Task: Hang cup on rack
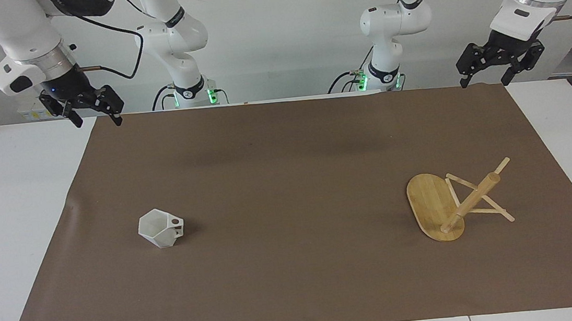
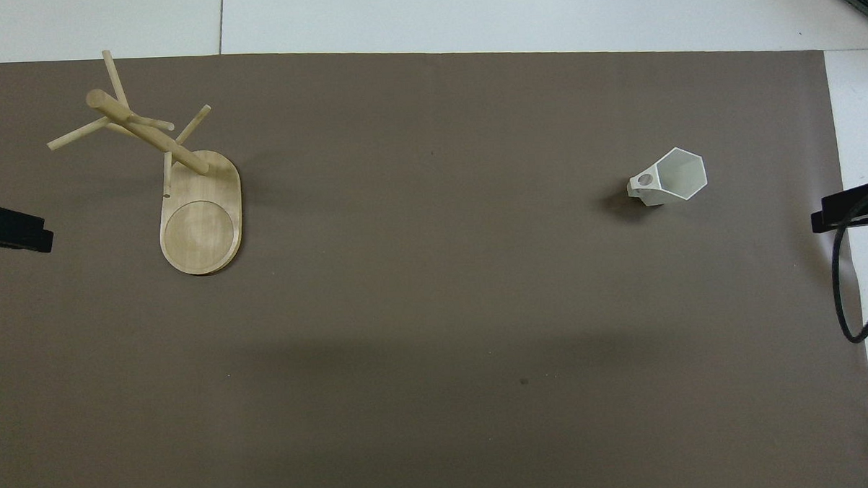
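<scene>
The cup (image 1: 160, 228) (image 2: 673, 177), a small white faceted mug, stands upright on the brown mat toward the right arm's end, its pierced handle facing the left arm's end. The rack (image 1: 433, 205) (image 2: 201, 222), a bamboo mug tree, stands on its oval base toward the left arm's end, with thin pegs sticking out of its post (image 1: 471, 202). My left gripper (image 1: 485, 81) (image 2: 11, 230) hangs open in the air over the mat's edge at the left arm's end. My right gripper (image 1: 97, 121) (image 2: 848, 211) hangs open over the mat's edge at its own end. Both are empty and far from cup and rack.
A brown mat (image 1: 287, 171) covers most of the white table (image 1: 3, 219). A black cable (image 2: 843, 287) hangs from the right arm over the mat's edge. Open mat lies between the cup and the rack.
</scene>
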